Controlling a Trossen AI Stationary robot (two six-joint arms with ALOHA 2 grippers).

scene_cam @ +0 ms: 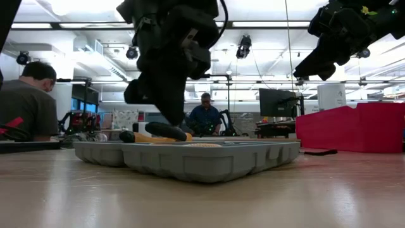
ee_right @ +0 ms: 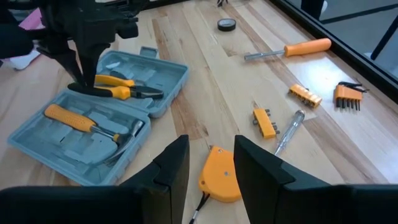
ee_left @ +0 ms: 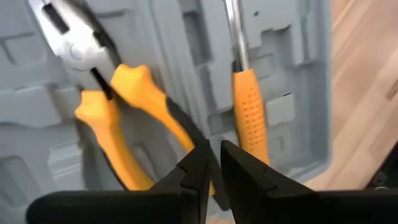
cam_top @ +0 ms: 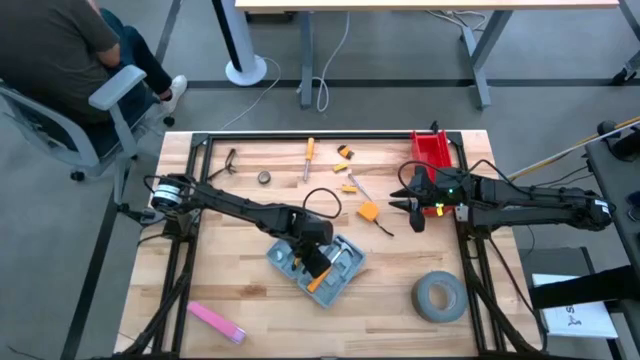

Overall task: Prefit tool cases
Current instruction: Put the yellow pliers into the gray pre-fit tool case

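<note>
The wooden table (cam_top: 230,285) carries the open tool case (cam_top: 345,262), tape roll (cam_top: 439,297) (grey) and red bin (cam_top: 434,152).

Matt grey plastic tool case (ee_right: 93,118) lies on pale, smooth-grained wooden table (ee_right: 205,93).

two dark jointed arms, black cables along them, green lights on the right arm (cam_top: 520,200).

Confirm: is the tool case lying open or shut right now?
Open. The tool case lies flat with both halves spread, recesses facing up, pliers in one half and an orange-handled tool in the other.
</note>
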